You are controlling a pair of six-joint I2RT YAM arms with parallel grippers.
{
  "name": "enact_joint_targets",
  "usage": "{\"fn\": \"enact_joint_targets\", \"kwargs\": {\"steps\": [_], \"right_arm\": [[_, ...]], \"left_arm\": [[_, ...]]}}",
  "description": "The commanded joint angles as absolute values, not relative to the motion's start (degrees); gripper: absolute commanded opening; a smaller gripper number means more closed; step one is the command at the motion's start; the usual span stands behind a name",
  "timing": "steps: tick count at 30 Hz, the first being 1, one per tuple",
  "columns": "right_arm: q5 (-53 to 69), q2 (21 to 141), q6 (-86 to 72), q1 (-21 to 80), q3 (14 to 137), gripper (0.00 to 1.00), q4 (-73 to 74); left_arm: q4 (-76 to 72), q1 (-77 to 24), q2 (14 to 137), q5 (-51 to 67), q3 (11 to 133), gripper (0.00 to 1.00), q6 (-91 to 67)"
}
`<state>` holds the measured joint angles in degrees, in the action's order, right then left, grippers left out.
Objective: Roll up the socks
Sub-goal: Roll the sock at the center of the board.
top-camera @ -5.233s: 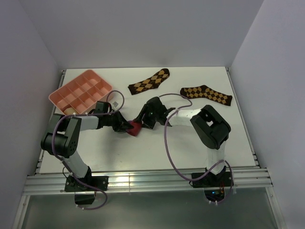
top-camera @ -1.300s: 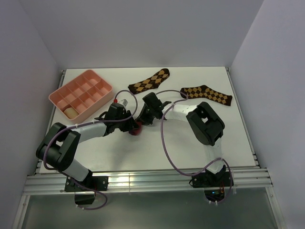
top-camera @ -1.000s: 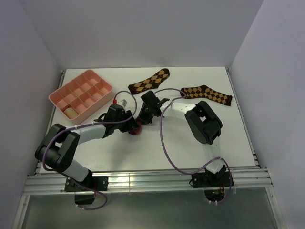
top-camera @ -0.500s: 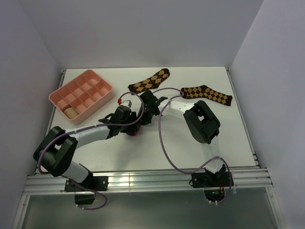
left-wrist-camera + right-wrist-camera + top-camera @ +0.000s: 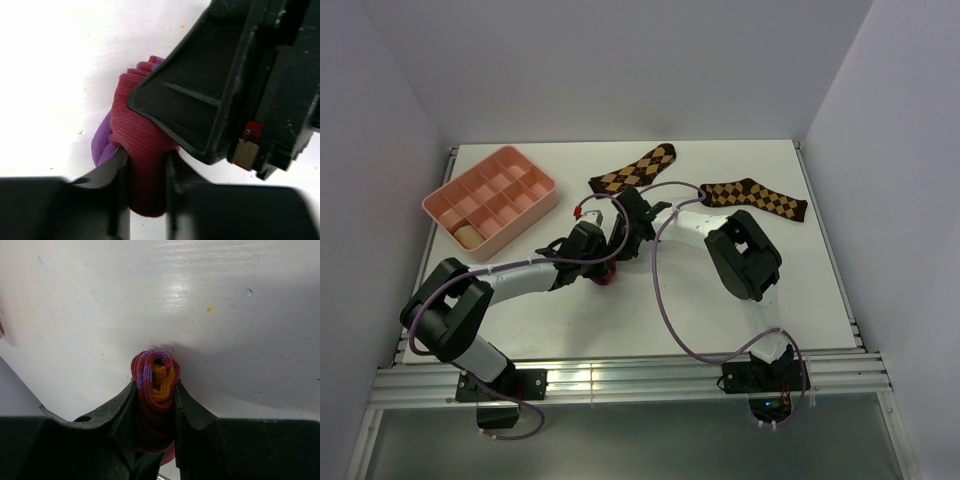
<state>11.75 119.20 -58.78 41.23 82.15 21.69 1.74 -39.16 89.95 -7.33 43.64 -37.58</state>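
The crimson sock (image 5: 608,274) is a tight roll on the white table, with purple patches and an orange cuff tucked in at its centre (image 5: 152,367). My left gripper (image 5: 146,165) is shut across one side of the roll (image 5: 135,115). My right gripper (image 5: 154,386) is shut on it from the other side, and its black body (image 5: 225,90) fills the left wrist view. In the top view both grippers, left (image 5: 600,262) and right (image 5: 618,252), meet over the roll and hide most of it. A tan rolled bundle (image 5: 468,235) lies in the pink tray's near-left compartment.
The pink compartment tray (image 5: 516,224) stands at the back left. Two dark brown argyle socks lie flat at the back, one in the middle (image 5: 632,170) and one to the right (image 5: 752,198). The arms' cables loop above the table's centre.
My left gripper has reached right, in under the right gripper, opened wider and then closed on the crimson roll. The right gripper closed on the roll too and edged slightly toward the back.
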Motion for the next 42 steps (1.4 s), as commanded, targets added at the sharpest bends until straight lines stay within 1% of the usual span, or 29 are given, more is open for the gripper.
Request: {"fn": "enact_joint_targets", "kwargs": {"steps": [1, 2, 5, 7, 8, 10, 12, 13, 16, 17, 19, 25, 29, 31, 37, 42], "right_arm": [[14.3, 120.6, -56.3, 42.8, 80.9, 0.0, 26.7], [14.7, 120.2, -56.2, 42.7, 80.5, 0.0, 26.3], [15.9, 118.2, -55.6, 42.1, 79.7, 0.04, 23.6], [16.0, 117.1, -55.0, 41.6, 79.5, 0.04, 22.6], [15.4, 116.9, -54.9, 41.1, 79.7, 0.01, 22.8], [15.4, 116.7, -54.8, 40.9, 80.2, 0.0, 23.0], [16.0, 117.2, -55.1, 41.0, 80.2, 0.0, 22.9], [16.1, 117.3, -55.3, 41.0, 80.1, 0.0, 23.3], [15.3, 118.2, -55.6, 41.0, 80.3, 0.0, 25.6], [15.0, 118.4, -55.6, 41.0, 80.7, 0.0, 26.2], [14.7, 119.1, -55.8, 41.0, 81.1, 0.0, 28.0], [14.9, 120.7, -56.0, 40.9, 82.9, 0.0, 31.3], [15.0, 121.6, -55.8, 40.8, 84.1, 0.0, 32.9], [14.9, 121.8, -55.8, 40.6, 84.5, 0.0, 33.7], [15.6, 121.8, -56.0, 40.1, 84.6, 0.0, 33.8], [15.8, 121.8, -56.2, 40.0, 84.4, 0.0, 33.6]], "left_arm": [[3.9, -39.0, 95.5, -5.1, 40.3, 0.1, -39.0], [4.0, -38.4, 95.8, -4.6, 40.3, 0.01, -39.1], [4.3, -37.3, 95.3, -4.1, 39.9, 0.01, -39.6], [4.6, -36.4, 94.8, -3.4, 40.1, 0.01, -39.6], [5.1, -36.1, 94.8, -3.0, 40.3, 0.01, -39.6], [5.2, -35.4, 94.6, -1.8, 40.7, 0.01, -39.9], [5.3, -35.4, 94.0, -1.1, 40.9, 0.09, -40.3], [5.4, -35.4, 93.7, -1.3, 41.0, 0.17, -40.5], [7.3, -35.4, 92.1, -3.4, 41.7, 0.31, -40.9], [7.7, -35.4, 90.7, -3.9, 41.8, 0.38, -40.8], [8.4, -35.5, 88.7, -6.5, 41.6, 0.46, -40.3], [11.0, -40.1, 78.2, -18.4, 42.4, 0.52, -36.7], [11.5, -46.0, 74.7, -27.2, 43.7, 0.54, -32.5], [11.7, -48.3, 74.0, -29.7, 44.2, 0.55, -30.2], [10.9, -57.7, 76.2, -35.6, 44.9, 0.56, -27.1], [9.4, -61.4, 80.9, -40.0, 46.1, 0.56, -25.6]]}}
